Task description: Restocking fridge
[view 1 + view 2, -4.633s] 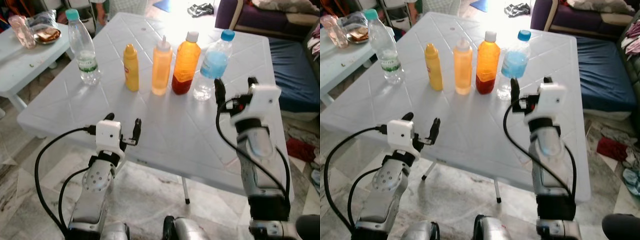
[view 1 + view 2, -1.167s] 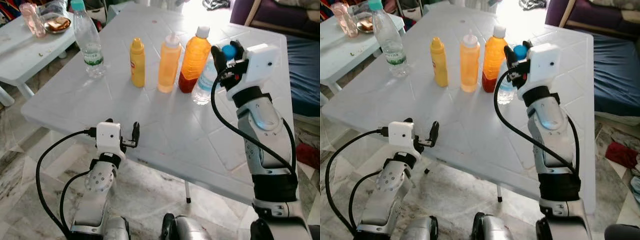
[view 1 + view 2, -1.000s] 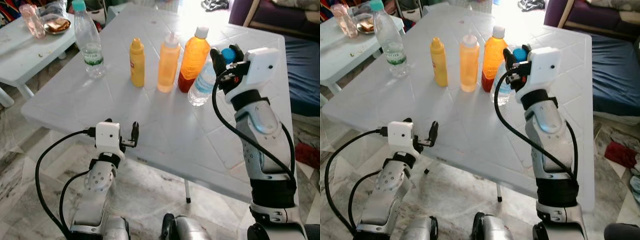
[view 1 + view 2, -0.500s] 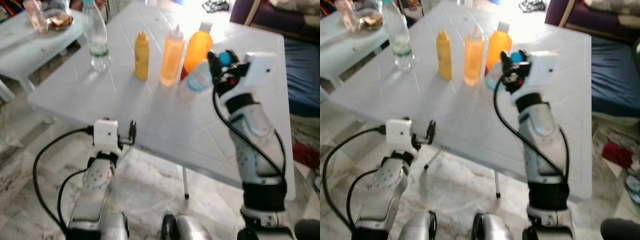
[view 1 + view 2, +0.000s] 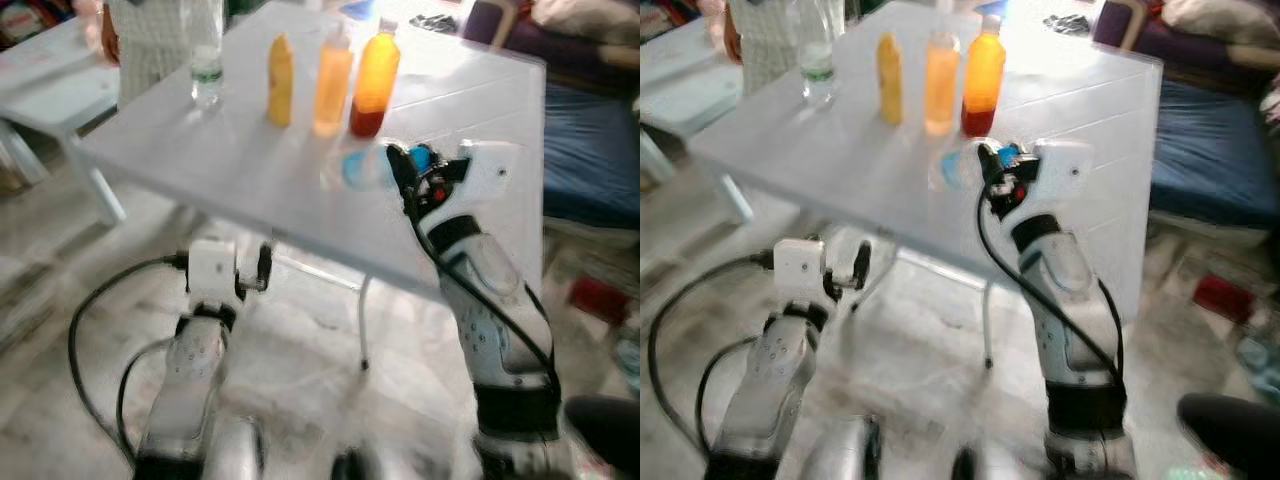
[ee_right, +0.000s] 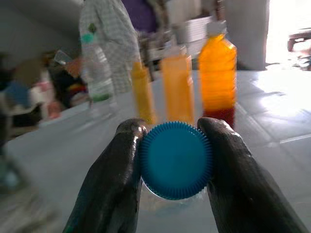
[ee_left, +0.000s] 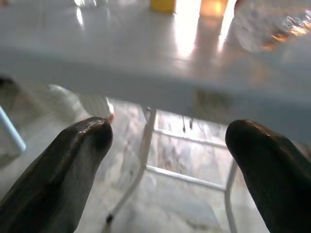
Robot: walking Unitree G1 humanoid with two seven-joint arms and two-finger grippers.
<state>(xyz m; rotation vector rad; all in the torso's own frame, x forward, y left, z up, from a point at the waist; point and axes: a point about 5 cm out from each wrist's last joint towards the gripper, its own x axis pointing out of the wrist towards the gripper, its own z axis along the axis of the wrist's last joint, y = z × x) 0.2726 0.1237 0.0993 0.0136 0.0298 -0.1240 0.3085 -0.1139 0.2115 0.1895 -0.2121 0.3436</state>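
Note:
My right gripper (image 5: pixel 410 172) is shut on a blue-capped water bottle (image 5: pixel 368 168), held lying sideways above the near edge of the white table (image 5: pixel 240 170). In the right wrist view both fingers (image 6: pixel 121 155) clamp the blue cap (image 6: pixel 176 160). On the far side of the table stand a yellow bottle (image 5: pixel 281 80), a pale orange squeeze bottle (image 5: pixel 333 78), an orange juice bottle (image 5: pixel 375 80) and a clear water bottle (image 5: pixel 205 60). My left gripper (image 5: pixel 245 268) hangs open below the table's front edge, with nothing between its fingers (image 7: pixel 68 165).
A person in a checked garment (image 5: pixel 150 50) stands at the table's far left by a second white table (image 5: pixel 45 80). A dark blue sofa (image 5: pixel 590 130) lies to the right. The floor is marble. The head views are blurred.
The camera has backed away, so the table now sits farther off. My right gripper has lifted the water bottle off the table and carried it to the near edge.

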